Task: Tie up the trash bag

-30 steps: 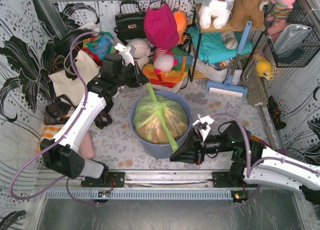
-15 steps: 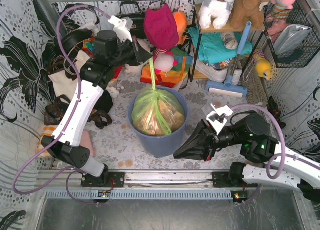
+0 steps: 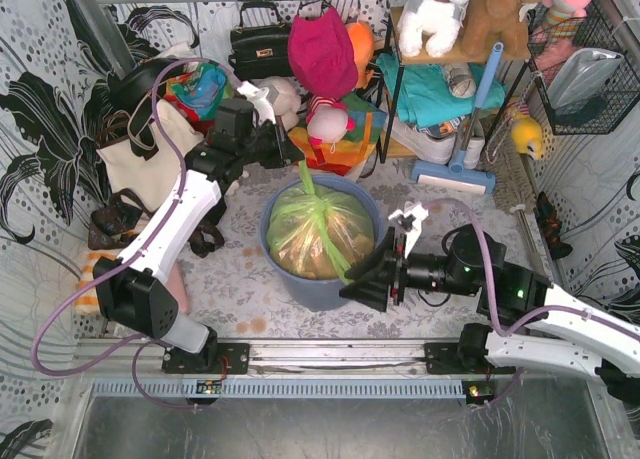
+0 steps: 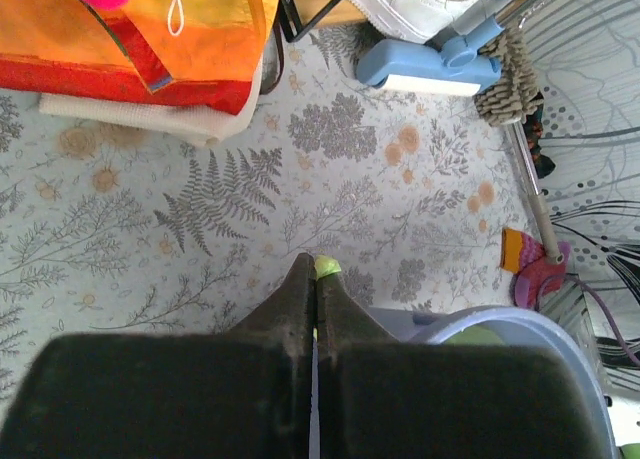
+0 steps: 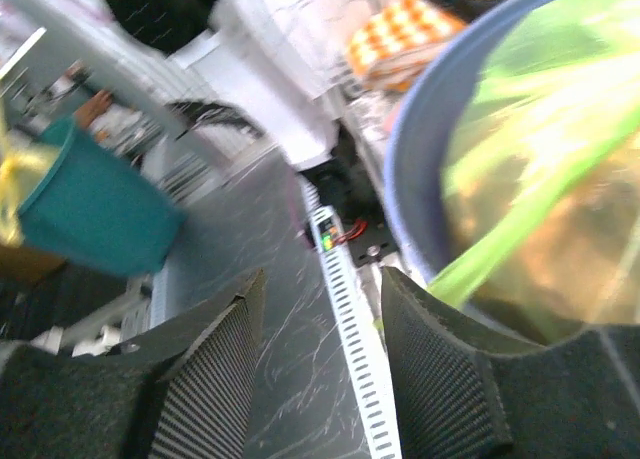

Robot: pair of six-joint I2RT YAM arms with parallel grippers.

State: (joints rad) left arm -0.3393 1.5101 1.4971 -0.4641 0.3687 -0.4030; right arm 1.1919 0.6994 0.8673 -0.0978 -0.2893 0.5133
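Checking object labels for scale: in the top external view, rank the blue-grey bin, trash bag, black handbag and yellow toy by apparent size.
1. blue-grey bin
2. trash bag, which nearly fills the bin, so it is a close second
3. black handbag
4. yellow toy, clearly the smallest

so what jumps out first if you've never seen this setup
The light-green trash bag bulging from the blue-grey bin sits mid-scene. The left tool, shut, pinches one twisted tail of it behind the bin, while the right tool gapes open at the bin's near right side. Plush toys and bags crowd the back.
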